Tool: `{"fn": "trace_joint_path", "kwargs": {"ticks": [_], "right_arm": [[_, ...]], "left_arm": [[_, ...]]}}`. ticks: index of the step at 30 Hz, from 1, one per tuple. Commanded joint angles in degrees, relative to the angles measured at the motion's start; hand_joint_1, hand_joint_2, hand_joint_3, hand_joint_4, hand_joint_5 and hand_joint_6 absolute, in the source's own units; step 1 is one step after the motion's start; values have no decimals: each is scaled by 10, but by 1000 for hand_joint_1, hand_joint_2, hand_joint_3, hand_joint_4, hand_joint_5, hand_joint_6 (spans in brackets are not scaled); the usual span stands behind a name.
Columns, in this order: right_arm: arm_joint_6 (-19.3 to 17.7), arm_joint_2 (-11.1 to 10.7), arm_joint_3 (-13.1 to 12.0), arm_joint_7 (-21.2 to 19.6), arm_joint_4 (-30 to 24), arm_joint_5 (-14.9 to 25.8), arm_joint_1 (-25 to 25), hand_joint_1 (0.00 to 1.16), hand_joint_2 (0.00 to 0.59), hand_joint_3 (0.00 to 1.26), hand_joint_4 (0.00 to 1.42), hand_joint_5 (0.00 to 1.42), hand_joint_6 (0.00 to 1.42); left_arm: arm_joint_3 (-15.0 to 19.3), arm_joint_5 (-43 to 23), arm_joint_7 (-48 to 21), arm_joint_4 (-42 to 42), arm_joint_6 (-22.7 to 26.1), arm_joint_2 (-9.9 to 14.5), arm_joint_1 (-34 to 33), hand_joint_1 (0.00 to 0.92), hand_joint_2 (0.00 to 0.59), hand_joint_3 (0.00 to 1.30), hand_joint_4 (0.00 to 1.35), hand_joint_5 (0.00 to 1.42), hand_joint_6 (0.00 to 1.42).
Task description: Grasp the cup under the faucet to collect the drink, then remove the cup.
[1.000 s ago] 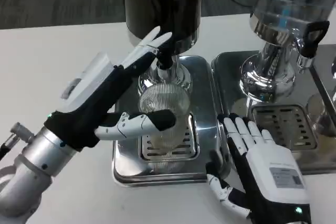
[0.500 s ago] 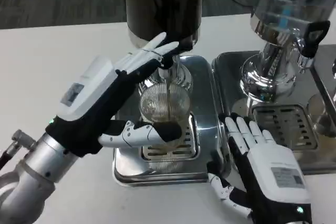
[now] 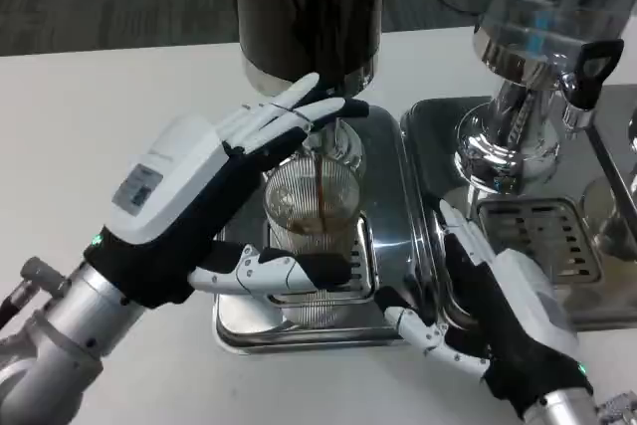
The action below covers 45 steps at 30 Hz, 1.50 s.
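Drink [image 3: 319,184] runs down in a thin brown line from the faucet [image 3: 323,116] into the cup [image 3: 311,216]. The cup stands on the tray [image 3: 299,320] under the dark tank [image 3: 309,7]. The left hand [image 3: 199,201] holds nothing; its fingers [image 3: 289,106] are spread and touch the faucet, and its thumb lies near the cup. The right hand [image 3: 498,311] is open, with nothing in it, just right of the tray. A shiny machine [image 3: 537,67] stands far right.

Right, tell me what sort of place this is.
Probably a self-serve drinks station, perhaps in an office or cafeteria. Two tall beverage dispensers stand on steel drip trays on a white table, and dark drink streams from one faucet into a ribbed glass cup.
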Motion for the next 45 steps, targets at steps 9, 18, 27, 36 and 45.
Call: {"fn": "trace_joint_path", "kwargs": {"ticks": [9,18,27,36,45], "right_arm": [[61,2,-12,83,14,6,-71,413,203,0,0,0,26],[61,17,-16,71,14,0,-75,416,207,0,0,0,20],[68,21,-18,69,21,-8,-85,412,211,0,0,0,19],[80,32,-11,73,55,-9,-119,410,211,0,0,0,19],[77,46,-22,74,94,16,-147,410,211,0,0,0,19]], "left_arm": [[-29,22,5,7,-14,8,12,0,99,215,47,217,171],[-27,19,13,4,-10,12,20,0,101,215,46,214,169],[-25,22,19,2,-9,12,25,0,106,215,46,207,169],[-29,24,25,13,-10,13,17,0,108,217,46,202,169],[-12,55,58,-5,0,7,24,0,122,201,9,129,119]]}}
